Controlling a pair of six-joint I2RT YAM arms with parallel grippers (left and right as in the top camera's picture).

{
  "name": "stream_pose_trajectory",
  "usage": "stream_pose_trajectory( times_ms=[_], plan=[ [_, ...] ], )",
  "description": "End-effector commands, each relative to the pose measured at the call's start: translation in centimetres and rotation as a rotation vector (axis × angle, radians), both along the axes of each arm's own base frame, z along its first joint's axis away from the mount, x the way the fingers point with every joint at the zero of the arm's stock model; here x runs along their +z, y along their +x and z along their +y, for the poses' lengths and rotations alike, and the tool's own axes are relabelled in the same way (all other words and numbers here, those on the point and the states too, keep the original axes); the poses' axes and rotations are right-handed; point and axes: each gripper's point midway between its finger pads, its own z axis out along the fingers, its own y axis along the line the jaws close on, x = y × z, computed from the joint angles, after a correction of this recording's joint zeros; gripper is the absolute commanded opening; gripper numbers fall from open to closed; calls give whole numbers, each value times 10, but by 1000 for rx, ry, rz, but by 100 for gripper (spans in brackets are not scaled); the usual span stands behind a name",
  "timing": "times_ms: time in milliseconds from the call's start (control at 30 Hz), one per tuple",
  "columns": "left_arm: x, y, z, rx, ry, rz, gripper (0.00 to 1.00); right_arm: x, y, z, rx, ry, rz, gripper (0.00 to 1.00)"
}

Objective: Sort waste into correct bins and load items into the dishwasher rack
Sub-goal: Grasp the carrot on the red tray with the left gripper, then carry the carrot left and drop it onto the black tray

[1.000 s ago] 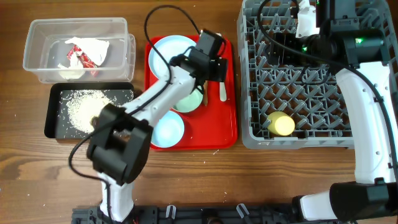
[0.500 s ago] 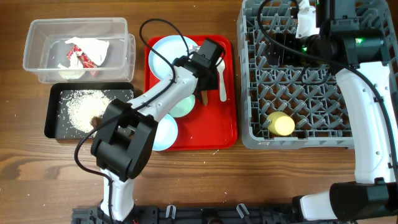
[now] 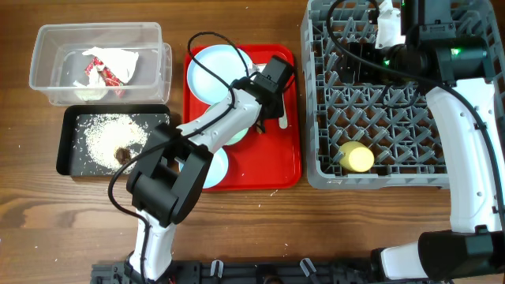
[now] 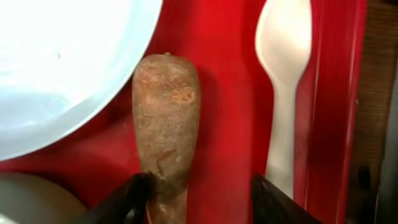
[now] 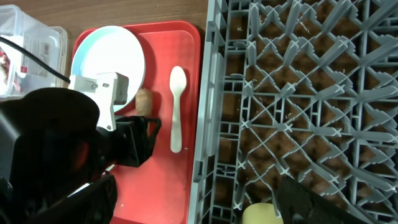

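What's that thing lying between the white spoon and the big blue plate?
The brown carrot-like food stick lies on the red tray between the plate and the spoon; the left wrist view shows it best.

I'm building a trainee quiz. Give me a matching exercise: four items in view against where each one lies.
Items:
1. spoon
2. cup
3. wrappers
4. rice

Places:
A. black tray
B. rack
C. red tray
D. clear tub

Pairs: 1-C, 2-B, 3-D, 4-A
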Motion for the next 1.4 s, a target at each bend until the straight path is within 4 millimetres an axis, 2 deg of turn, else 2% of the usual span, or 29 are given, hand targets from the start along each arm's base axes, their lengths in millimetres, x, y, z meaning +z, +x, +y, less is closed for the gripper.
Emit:
stream_pose_trajectory(
  times_ms=[0,267,367,533,567,633,700,800,833,867,967,1033,1067,1100,1133,1167,1233,1300,1333,1367],
  plan=[
    [-5,7,4,56,13,-17,54,-1,2,-1,4,-8,1,84],
    [3,11,1,58,12,-54,53,0,5,0,3,-7,-13,84],
    [3,15,0,62,12,-70,61,1,7,0,3,-6,-20,84],
    [-17,16,-1,61,23,-54,66,1,7,0,4,-6,-20,84],
    [-17,17,-2,61,20,-57,61,1,7,0,4,-6,-20,85],
    [-18,16,-5,55,8,-51,44,1,7,0,3,-7,-20,84],
    [-20,14,-7,46,-6,-38,37,1,7,0,3,-7,-20,84],
    [-18,15,-12,39,-29,-41,15,1,7,0,17,-15,-24,85],
    [-15,16,-14,36,-38,-47,11,1,7,-1,14,-17,-24,85],
    [-4,18,-16,28,-52,-61,5,1,7,-1,15,-17,-24,85],
    [67,23,-18,19,-123,-166,4,1,7,-1,15,-18,-25,85],
    [111,21,-9,14,-150,-227,4,1,7,-1,13,-20,-26,85],
    [135,20,2,31,-164,-252,4,1,7,-1,13,-20,-26,85],
    [158,16,24,62,-168,-267,4,1,7,-1,13,-20,-25,85],
    [167,16,41,92,-162,-266,4,1,7,-1,13,-20,-25,85],
    [173,13,75,152,-136,-241,4,1,7,-1,13,-20,-25,85],
    [163,7,143,317,-79,-148,4,1,7,-1,13,-20,-26,85],
    [151,-1,199,507,-64,-67,4,1,7,-1,13,-20,-25,85],
    [146,-7,244,665,-64,-25,4,1,7,-1,13,-20,-26,85],
    [144,-12,279,785,-70,-8,4,1,7,-1,13,-20,-26,85]
  ],
)
